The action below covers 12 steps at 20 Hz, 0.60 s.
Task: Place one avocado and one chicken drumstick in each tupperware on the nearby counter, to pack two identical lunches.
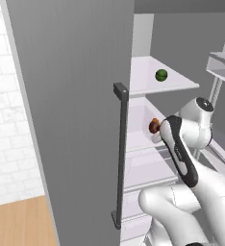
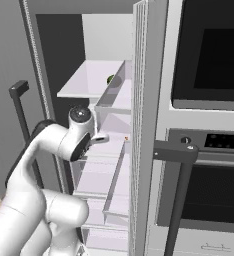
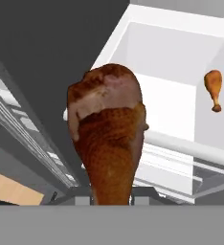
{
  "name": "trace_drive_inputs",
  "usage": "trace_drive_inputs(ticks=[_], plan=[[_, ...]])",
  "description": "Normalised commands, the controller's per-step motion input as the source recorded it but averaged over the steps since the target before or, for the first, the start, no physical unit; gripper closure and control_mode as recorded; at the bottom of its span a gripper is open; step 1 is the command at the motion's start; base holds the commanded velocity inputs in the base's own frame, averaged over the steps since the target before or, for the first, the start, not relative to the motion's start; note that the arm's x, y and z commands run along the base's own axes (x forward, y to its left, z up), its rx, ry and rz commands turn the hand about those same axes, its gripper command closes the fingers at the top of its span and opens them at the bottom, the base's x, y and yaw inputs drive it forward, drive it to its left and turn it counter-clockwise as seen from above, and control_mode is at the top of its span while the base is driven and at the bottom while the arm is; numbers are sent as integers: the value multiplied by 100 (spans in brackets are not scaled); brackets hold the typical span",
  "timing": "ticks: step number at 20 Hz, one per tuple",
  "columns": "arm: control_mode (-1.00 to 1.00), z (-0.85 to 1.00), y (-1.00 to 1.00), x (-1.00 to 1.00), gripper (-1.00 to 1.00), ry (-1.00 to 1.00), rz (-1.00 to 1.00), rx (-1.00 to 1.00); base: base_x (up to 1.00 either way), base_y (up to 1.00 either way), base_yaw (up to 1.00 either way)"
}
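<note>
Our gripper [image 3: 112, 201] is clamped on a dark drumstick [image 3: 109, 139]; a lighter drumstick [image 3: 213, 88] lies in the fridge bin [image 3: 171, 57], an avocado [image 1: 161, 75] on the shelf [image 1: 177, 84] above.

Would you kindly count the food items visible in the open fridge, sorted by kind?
Chicken drumsticks: 2, a dark reddish-brown drumstick in the claw and a lighter orange drumstick lying in the white drawer.
Avocados: 1, a small round dark green avocado on the white upper shelf.
Total: 3
</note>
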Motion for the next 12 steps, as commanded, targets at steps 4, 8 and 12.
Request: trace_drive_inputs(ticks=[4, 8, 12], plan=[[-100, 66, 0, -100, 100, 0, -20, 1, 0, 0, 0], [-100, 58, -1, -100, 100, 0, -20, 1, 0, 0, 0], [-100, 87, 0, -100, 100, -4, -16, 0, 0, 0, 0]])
